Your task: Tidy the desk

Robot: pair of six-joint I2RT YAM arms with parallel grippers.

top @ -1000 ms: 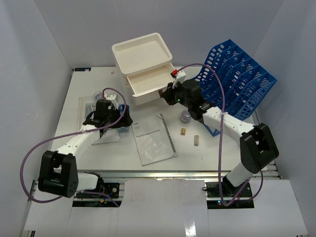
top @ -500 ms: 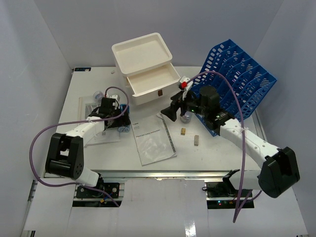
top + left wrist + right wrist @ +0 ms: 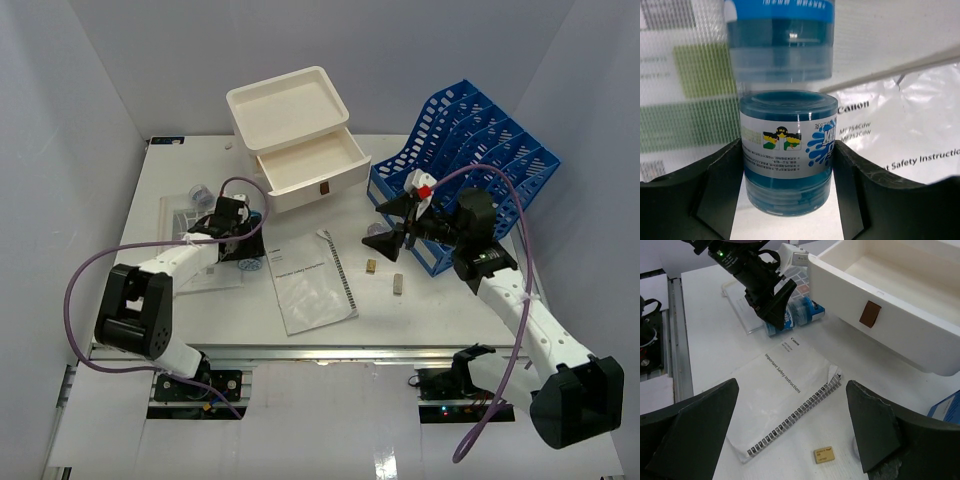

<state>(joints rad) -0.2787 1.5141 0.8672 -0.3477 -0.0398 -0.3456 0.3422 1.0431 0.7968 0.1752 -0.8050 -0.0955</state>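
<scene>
Tidying looks barely begun, with most clutter loose across the desk (image 3: 240, 315).
Left claw (image 3: 788, 150) is clamped on a blue bottle (image 3: 786, 112) beside a second bottle (image 3: 780, 45). A booklet (image 3: 312, 285), gold tab (image 3: 371, 266) and grey piece (image 3: 398, 284) lie unsorted before the open drawer (image 3: 305, 165). Right claw (image 3: 393, 230) hovers wide and empty by the file rack (image 3: 480, 150).

Blue bottle (image 3: 787, 150) sits near white booklet (image 3: 312, 285)

My left gripper (image 3: 787, 167) has fingers (image 3: 710, 195) of matt black plastic. The jar (image 3: 787, 107) they pinch is glossy clear plastic with a slick printed label (image 3: 785, 150). The booklet (image 3: 312, 285) lies in shiny, crinkled film.
</scene>
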